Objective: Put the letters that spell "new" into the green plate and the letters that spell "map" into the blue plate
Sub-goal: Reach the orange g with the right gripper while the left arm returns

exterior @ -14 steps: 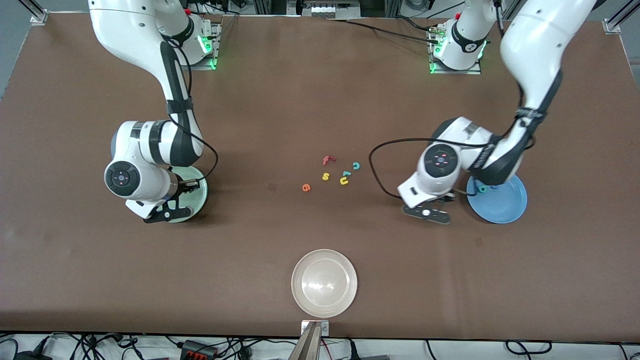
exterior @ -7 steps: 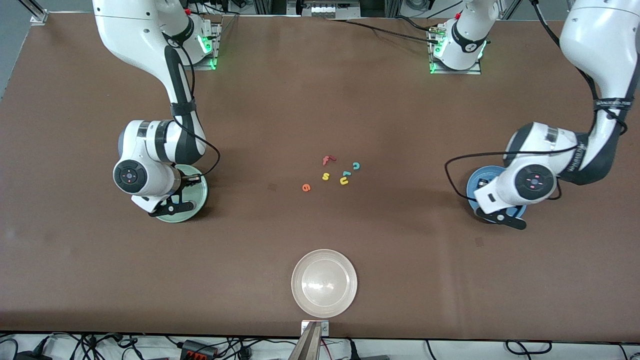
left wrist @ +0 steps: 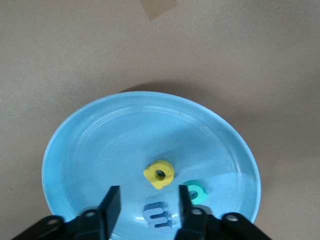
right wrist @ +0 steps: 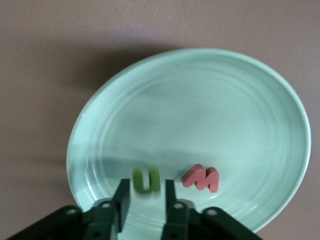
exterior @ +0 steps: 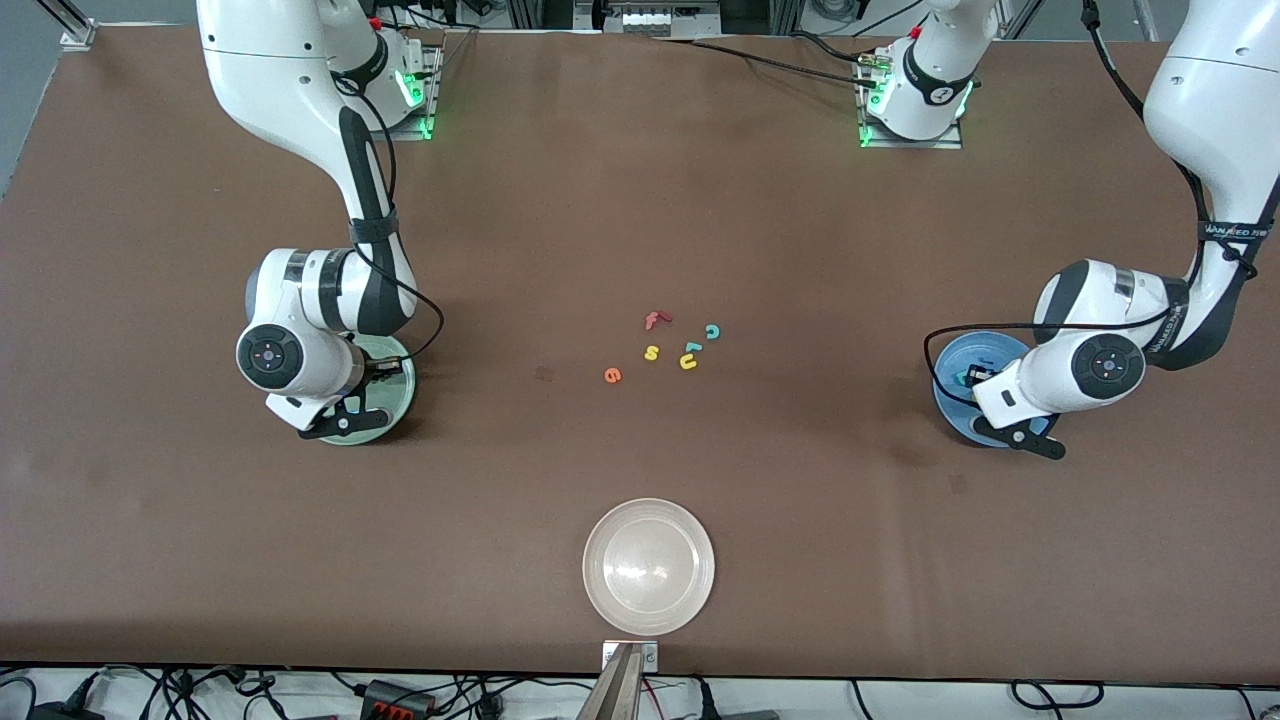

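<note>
We see the right gripper point(right wrist: 145, 202) over the green plate point(right wrist: 210, 95), fingers slightly apart around the green n point(right wrist: 146, 180) beside the red w point(right wrist: 201, 178). The orange e point(exterior: 612, 375) lies mid-table. The left gripper point(left wrist: 147, 210) hangs parted over the blue plate point(left wrist: 100, 145) holding blue m point(left wrist: 157, 215), yellow a point(left wrist: 159, 173), teal p point(left wrist: 194, 191).

Arms hide most of both plates from the front camera

The right arm's wrist covers much of the green plate point(exterior: 385, 398); the left arm's covers much of the blue plate point(exterior: 958, 362), its letters barely legible. Both wrist views cut each gripper's body off at the frame's edge.
</note>
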Controlling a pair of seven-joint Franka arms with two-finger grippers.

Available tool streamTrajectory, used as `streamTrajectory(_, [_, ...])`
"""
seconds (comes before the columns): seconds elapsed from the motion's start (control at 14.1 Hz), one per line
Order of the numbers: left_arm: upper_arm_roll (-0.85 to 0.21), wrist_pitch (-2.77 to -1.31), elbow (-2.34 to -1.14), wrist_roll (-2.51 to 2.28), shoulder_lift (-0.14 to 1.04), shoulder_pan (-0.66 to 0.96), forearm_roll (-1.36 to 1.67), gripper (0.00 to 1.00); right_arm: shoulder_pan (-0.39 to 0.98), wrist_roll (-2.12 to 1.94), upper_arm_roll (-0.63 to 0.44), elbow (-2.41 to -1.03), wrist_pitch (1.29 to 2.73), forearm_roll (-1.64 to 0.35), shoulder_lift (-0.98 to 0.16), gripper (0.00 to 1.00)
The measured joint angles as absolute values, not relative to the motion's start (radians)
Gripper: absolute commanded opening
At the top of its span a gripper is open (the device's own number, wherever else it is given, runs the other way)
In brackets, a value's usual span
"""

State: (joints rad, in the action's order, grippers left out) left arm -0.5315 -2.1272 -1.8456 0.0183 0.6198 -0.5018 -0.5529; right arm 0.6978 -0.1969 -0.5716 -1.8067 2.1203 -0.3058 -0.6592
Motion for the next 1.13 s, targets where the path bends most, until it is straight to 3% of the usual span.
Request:
streamTrajectory(0.28, [-0.588,-2.046,-1.782,0.018,0.588,-0.502,-0.553,1.00,0.712,-0.197,-0.564,-1.738,2.117,-0.309,-0.628,1.00])
streamTrajectory(0.64, [-0.739,-1.636,-1.531,0.015,0.546,-0.500,-0.534,1.00,0.895,-0.146,-0.514,-1.691,2.183,-0.447,-0.620,0.98])
streamTrajectory(0.71, [-0.755,-1.550,-1.479,0.015,0.541,-0.499,-0.520,1.00,0.950,-0.108,-0.511,-1.690,2.221,-0.470,-0.644,0.90])
streamTrajectory(0.78, [-0.763,-1.485,-1.435,0.016,0.538,-0.499,-0.504,1.00,0.998,-0.071,-0.510,-1.689,2.257,-0.483,-0.672,0.74])
streamTrajectory(0.92, [-0.760,-1.439,-1.379,0.016,0.523,-0.498,-0.446,1.00,1.053,-0.041,-0.510,-1.679,2.306,-0.490,-0.720,0.61])
streamTrajectory(1.06, [-0.676,-1.434,-1.360,0.015,0.466,-0.450,-0.342,1.00,1.063,-0.039,-0.511,-1.650,2.313,-0.494,-0.740,0.60])
streamTrajectory(1.13, [-0.578,-1.433,-1.359,0.015,0.418,-0.394,-0.265,1.00,1.063,-0.033,-0.512,-1.632,2.313,-0.496,-0.742,0.60])
